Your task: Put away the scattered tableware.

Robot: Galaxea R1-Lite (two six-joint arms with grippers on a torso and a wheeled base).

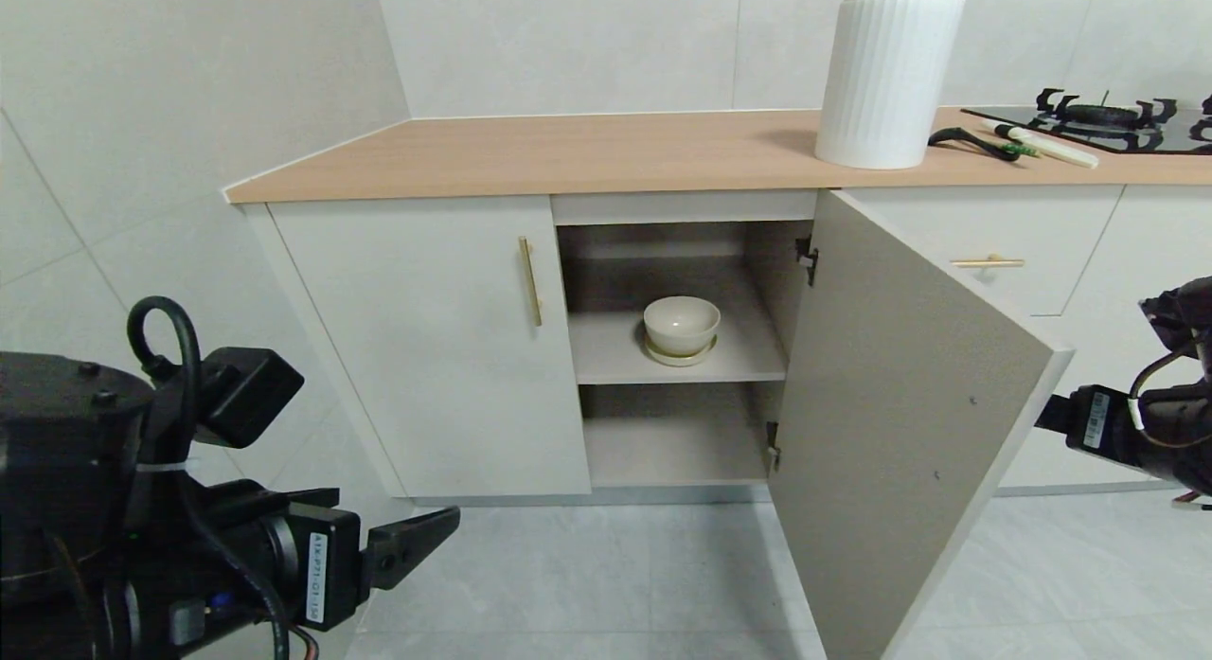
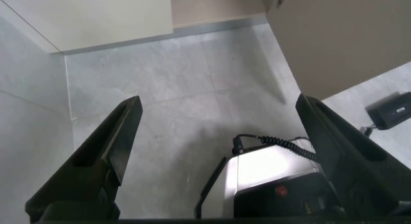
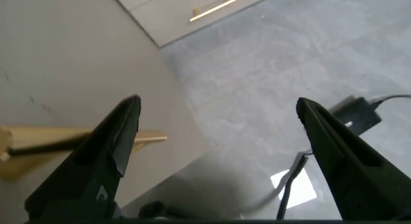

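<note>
The left gripper point(image 2: 218, 105) has its jaws spread wide over floor tiles point(image 2: 192, 63). The right gripper point(image 3: 216, 103), jaws also spread, is just beside the gold handle point(image 3: 32, 139) of the open door point(image 3: 64, 57). The bowl point(image 1: 681, 324) sits on a shelf point(image 1: 748, 352) inside the cabinet point(image 1: 663, 272), well apart from both.

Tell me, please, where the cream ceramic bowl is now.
The cream ceramic bowl sits on a small plate on the open cabinet's upper shelf, mid head view.

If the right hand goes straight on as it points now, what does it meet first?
Probably the outer face of the open cabinet door, near its gold handle. Depth is unclear; the right hand might instead reach the floor.
</note>
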